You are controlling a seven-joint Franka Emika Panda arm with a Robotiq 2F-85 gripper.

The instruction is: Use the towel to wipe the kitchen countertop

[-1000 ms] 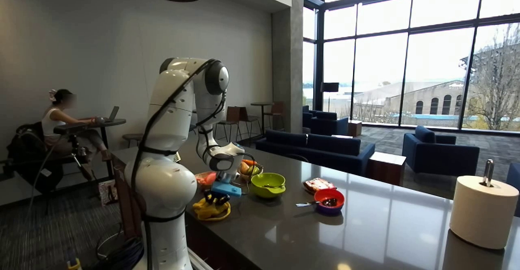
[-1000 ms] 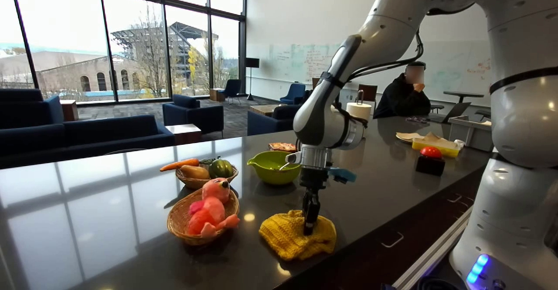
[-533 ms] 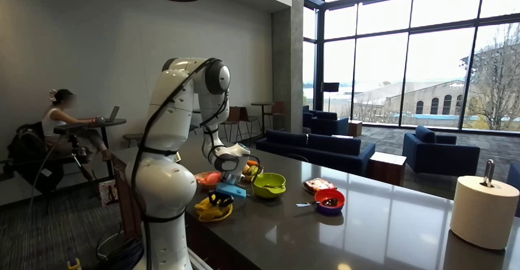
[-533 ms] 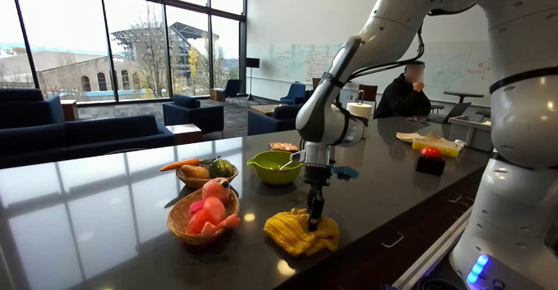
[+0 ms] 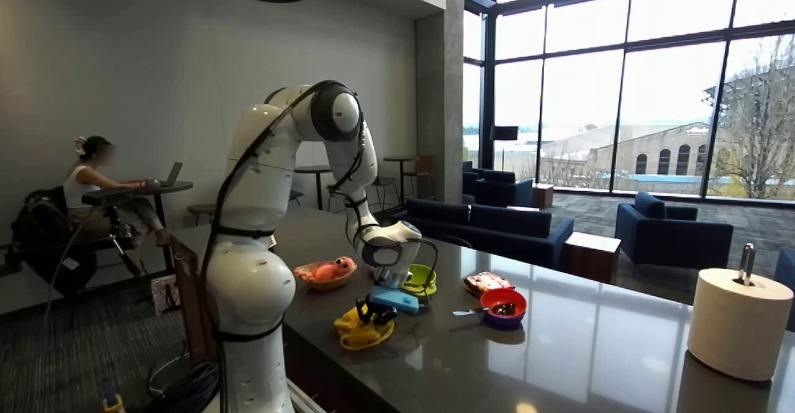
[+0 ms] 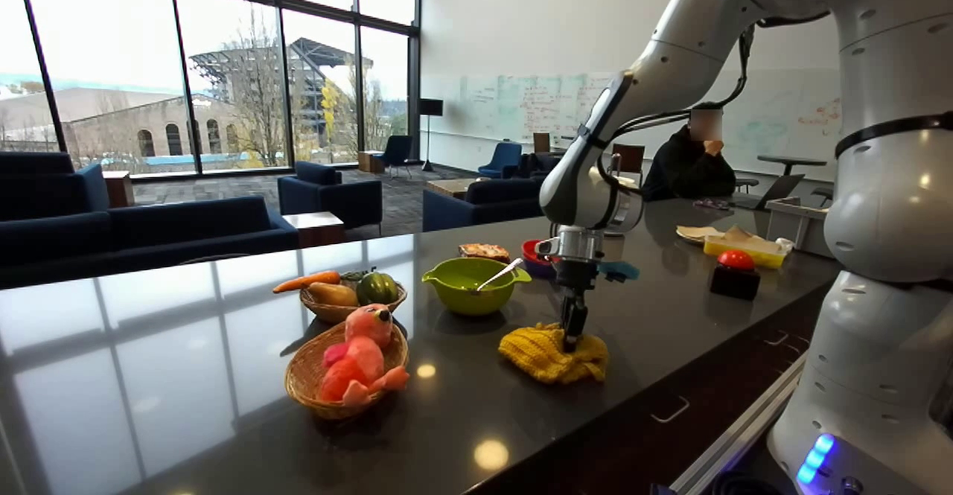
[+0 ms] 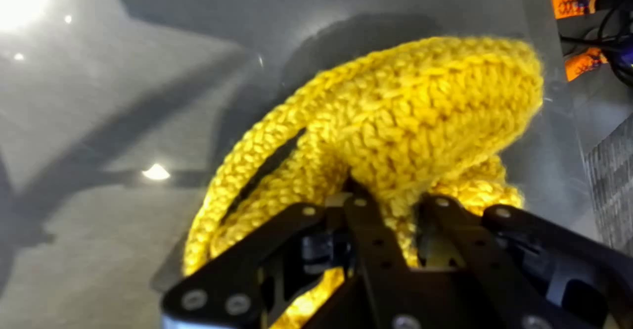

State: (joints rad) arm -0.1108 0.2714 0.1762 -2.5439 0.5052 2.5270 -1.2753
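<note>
The yellow towel [image 6: 547, 359] lies crumpled on the dark countertop [image 6: 670, 316], and the gripper [image 7: 388, 200], which points downward, holds a fold of it pinched. Compared with half a second ago, both have moved together along the countertop, and the towel is now farther from the basket [image 5: 329, 285] where the pink toy [image 5: 329, 271] sits. In an exterior view this toy has come fully out from behind the robot arm [image 5: 258, 195], while the green bowl [image 5: 419, 276] has become partly covered. In an exterior view the red-and-purple bowl [image 6: 537, 263], hidden before, now shows in part.
</note>
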